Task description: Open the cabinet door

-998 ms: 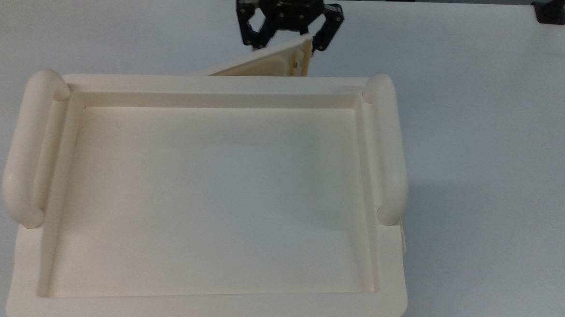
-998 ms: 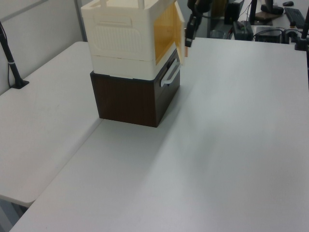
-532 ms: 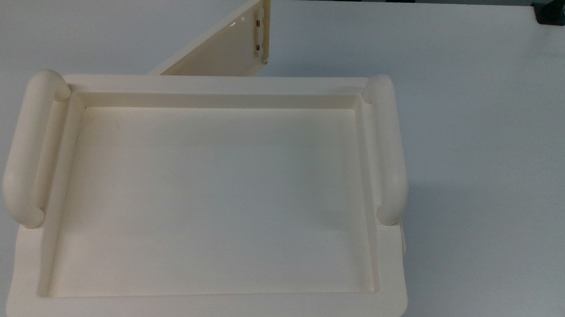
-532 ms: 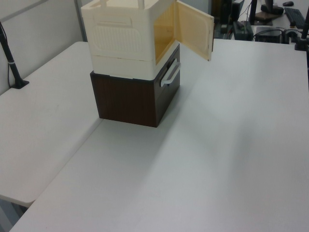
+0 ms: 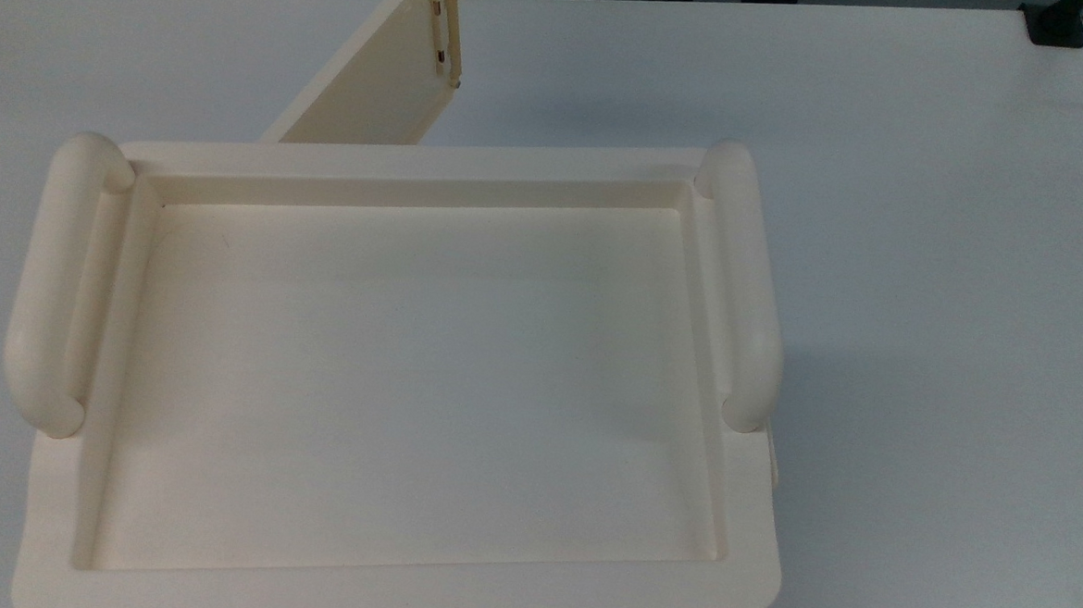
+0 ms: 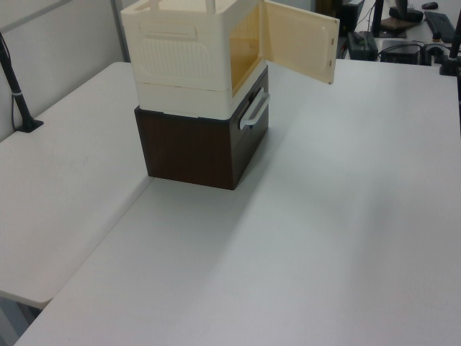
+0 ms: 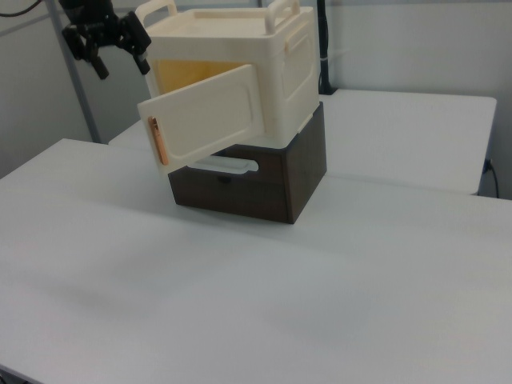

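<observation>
Door (image 7: 204,116) swung wide from cabinet (image 7: 240,72), interior exposed; task seemingly done. Gripper (image 7: 108,50) beside cabinet, apart from door, spread open, holding nothing.

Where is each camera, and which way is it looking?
Top view: sits overhead, looking straight down onto the cabinet top, with the cabinet door swung out behind.
Left view: sits high off one front corner, looking down at the cabinet and its open cabinet door.
Right view: sits lower on the opposite side, facing the cabinet door; the gripper hangs at the right view's upper left.
Left and right views share the dark brown box underneath.
</observation>
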{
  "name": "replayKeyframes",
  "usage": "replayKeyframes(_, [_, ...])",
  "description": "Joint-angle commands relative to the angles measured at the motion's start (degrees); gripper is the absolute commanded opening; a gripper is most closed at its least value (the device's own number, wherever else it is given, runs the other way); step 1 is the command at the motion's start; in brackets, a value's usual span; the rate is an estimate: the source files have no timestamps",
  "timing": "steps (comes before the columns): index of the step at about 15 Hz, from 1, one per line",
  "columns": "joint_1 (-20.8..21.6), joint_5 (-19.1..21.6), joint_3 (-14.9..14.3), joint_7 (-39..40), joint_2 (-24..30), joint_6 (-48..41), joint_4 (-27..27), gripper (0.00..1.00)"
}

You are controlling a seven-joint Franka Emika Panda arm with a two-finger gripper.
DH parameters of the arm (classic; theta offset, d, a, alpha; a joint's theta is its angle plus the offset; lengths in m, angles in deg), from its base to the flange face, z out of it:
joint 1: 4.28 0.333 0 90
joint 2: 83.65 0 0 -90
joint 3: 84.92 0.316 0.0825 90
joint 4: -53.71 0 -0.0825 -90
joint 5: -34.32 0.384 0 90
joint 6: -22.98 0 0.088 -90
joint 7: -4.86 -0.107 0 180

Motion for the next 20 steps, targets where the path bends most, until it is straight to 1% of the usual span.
replayKeyframes(1, [0.19,5.07,-0.05,1.40,-2.63,8.94,-1.09,1.00])
replayKeyframes(2, [0.36,5.17,0.12,1.14,-3.15,10.62,-1.27,1.00])
replayKeyframes(5, [-0.16,4.73,-0.22,1.66,-3.69,10.46,-3.81,1.00])
replayKeyframes(7, [-1.91,4.64,-0.93,2.27,-4.39,9.94,-5.40,1.00])
replayKeyframes(9, [-3.93,4.64,-2.15,5.51,-4.48,6.35,-5.93,1.00])
replayKeyframes(12, [-5.61,4.64,-4.79,10.00,-4.39,3.35,-5.67,1.00])
replayKeyframes(15, [-4.91,4.64,-4.71,9.14,-5.09,2.81,-6.46,1.00])
replayKeyframes(18, [-3.77,4.64,-4.71,6.86,-4.92,3.25,-9.27,1.00])
replayKeyframes(20, [-3.68,4.64,-4.62,5.19,-4.83,3.34,-10.15,1.00])
